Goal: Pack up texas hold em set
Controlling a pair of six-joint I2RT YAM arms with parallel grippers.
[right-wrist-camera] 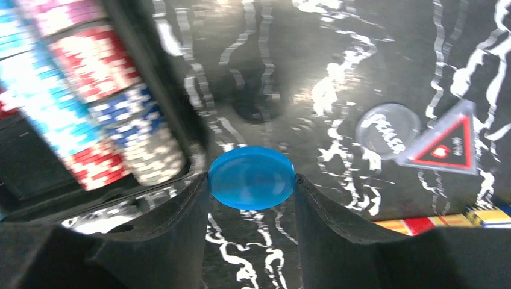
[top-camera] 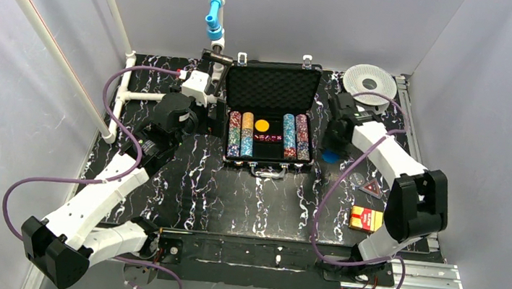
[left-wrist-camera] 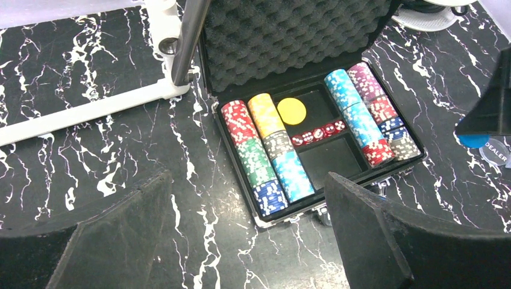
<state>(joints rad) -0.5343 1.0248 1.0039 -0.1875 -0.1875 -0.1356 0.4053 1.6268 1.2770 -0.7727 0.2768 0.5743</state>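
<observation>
The black briefcase [top-camera: 275, 81] lies open at the back middle, its foam lid up. It holds rows of poker chips [top-camera: 240, 134], a yellow disc [top-camera: 262, 125] and red dice [top-camera: 268, 138]. They also show in the left wrist view: the chips [left-wrist-camera: 265, 150], the yellow disc [left-wrist-camera: 291, 111] and the dice [left-wrist-camera: 318, 132]. My right gripper [right-wrist-camera: 252, 186] is shut on a blue disc [right-wrist-camera: 252, 177], just right of the case's right wall; the blue disc shows from above [top-camera: 329, 156]. My left gripper [left-wrist-camera: 247, 235] is open and empty, left of the case's front left corner.
A clear dealer disc [right-wrist-camera: 387, 129] and a red triangular card [right-wrist-camera: 449, 141] lie right of the case. A red and yellow card deck [top-camera: 366, 219] lies near the right arm. A round white-grey spool [top-camera: 369, 80] sits back right. White pipes [top-camera: 124, 93] stand back left.
</observation>
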